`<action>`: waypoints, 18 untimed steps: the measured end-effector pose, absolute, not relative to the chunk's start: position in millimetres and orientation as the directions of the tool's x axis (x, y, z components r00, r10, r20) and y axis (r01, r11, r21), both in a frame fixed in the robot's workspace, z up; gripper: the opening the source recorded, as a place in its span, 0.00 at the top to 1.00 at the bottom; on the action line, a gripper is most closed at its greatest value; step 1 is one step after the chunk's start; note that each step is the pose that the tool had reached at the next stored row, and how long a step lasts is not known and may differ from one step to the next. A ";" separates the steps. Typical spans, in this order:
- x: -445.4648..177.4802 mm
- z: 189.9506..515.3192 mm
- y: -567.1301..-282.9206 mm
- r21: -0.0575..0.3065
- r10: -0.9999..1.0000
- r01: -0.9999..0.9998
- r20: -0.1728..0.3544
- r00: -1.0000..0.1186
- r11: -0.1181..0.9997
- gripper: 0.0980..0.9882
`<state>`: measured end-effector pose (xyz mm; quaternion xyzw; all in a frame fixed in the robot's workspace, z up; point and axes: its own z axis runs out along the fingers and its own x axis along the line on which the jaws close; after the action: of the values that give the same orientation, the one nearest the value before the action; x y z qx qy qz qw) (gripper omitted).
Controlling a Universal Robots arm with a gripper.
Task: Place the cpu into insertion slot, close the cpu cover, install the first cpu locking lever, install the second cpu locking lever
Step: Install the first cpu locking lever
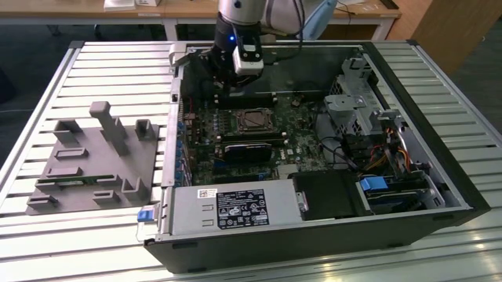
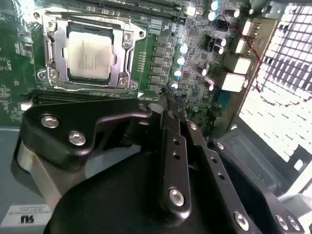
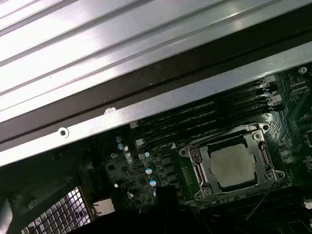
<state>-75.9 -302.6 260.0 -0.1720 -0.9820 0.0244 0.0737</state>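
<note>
An open computer case (image 1: pixel 314 249) is laid on a slatted table (image 1: pixel 79 247). The gripper (image 1: pixel 223 87) is held above it, near the insertion slot (image 1: pixel 255 120) (framed in silvery metal) but apart from it. A grey fixture (image 1: pixel 94 158) is set at the exterior view's left.

Room straight above the silvery hinged metal cpu cover (image 1: pixel 255 119) is open. Long black memory slots (image 3: pixel 204 117) lie low along two sides of it. A black rectangular block (image 1: pixel 247 154) and the grey metal drive cage (image 1: pixel 354 108) stand nearby, seemingly taller.
</note>
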 end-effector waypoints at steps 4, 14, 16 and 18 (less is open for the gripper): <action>-76.0 278.1 -302.7 -0.074 0.342 0.334 0.136 -0.930 0.940 1.00; -76.0 281.9 -302.7 -0.073 0.341 0.334 0.136 -0.930 0.940 1.00; -76.0 282.3 -302.7 -0.073 0.341 0.334 0.136 -0.930 0.940 1.00; -76.0 283.0 -302.7 -0.073 0.341 0.334 0.136 -0.930 0.940 1.00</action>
<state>-76.0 -302.7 283.0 -0.1720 -0.9820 0.0245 0.0737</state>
